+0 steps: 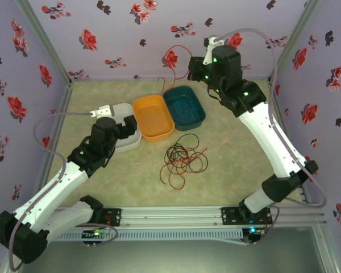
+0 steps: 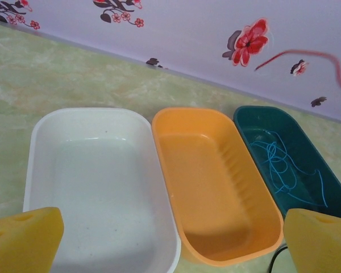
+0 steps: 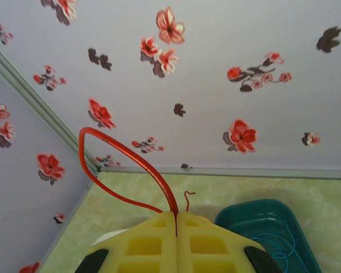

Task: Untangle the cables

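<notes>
Red-orange cable (image 3: 96, 129) clenched in right claw (image 3: 176, 219), apparently already free of black cable (image 1: 184, 156); left claw (image 2: 170, 227) hanging released; no higher lifting needed

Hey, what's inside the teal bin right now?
A thin blue cable lies loosely coiled on the teal bin's floor. Its near corner is covered by a yellow finger in the left wrist view.
</notes>
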`<state>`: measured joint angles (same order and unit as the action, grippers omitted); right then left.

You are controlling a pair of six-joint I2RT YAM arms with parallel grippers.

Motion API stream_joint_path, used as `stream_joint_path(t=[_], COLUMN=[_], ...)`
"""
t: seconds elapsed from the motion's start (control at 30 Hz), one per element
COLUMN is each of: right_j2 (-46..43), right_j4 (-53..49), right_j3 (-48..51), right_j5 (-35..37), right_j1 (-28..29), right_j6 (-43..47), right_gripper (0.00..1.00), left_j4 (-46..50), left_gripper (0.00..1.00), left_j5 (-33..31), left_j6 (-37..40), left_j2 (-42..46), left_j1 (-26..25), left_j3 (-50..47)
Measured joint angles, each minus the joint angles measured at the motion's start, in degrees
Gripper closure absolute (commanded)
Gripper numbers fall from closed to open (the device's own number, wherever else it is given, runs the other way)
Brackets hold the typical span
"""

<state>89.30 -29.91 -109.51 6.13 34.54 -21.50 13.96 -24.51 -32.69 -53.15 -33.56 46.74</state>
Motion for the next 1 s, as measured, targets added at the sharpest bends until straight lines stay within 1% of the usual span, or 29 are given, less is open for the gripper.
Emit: stream_joint_path(t=[0.23, 0.47, 0.77, 1.0], right_j2=[6.0, 8.8, 10.5, 15.8], right_j4=[0.1, 0.1, 0.4, -0.5], right_j3=[0.0, 0.0, 0.0, 0.0], right_j5=[-2.6, -4.9, -5.1, -4.8], right_j1=[0.4, 1.2, 1.5, 1.9], right_j6=[-0.2, -1.1, -1.6, -1.6], right_gripper=[1.0, 1.0, 1.0, 1.0], left_j4=[-0.3, -0.7, -0.7, -0.7], left_gripper=[0.0, 0.0, 0.0, 0.0], left_j5=[0.0, -0.2, -0.2, -0.2], left_j6=[0.0, 0.0, 0.0, 0.0], left_j2=[0.8, 0.8, 0.8, 0.8], left_j1=[0.5, 0.7, 0.9, 1.0], left_j3=[0.0, -0.8, -0.9, -0.9])
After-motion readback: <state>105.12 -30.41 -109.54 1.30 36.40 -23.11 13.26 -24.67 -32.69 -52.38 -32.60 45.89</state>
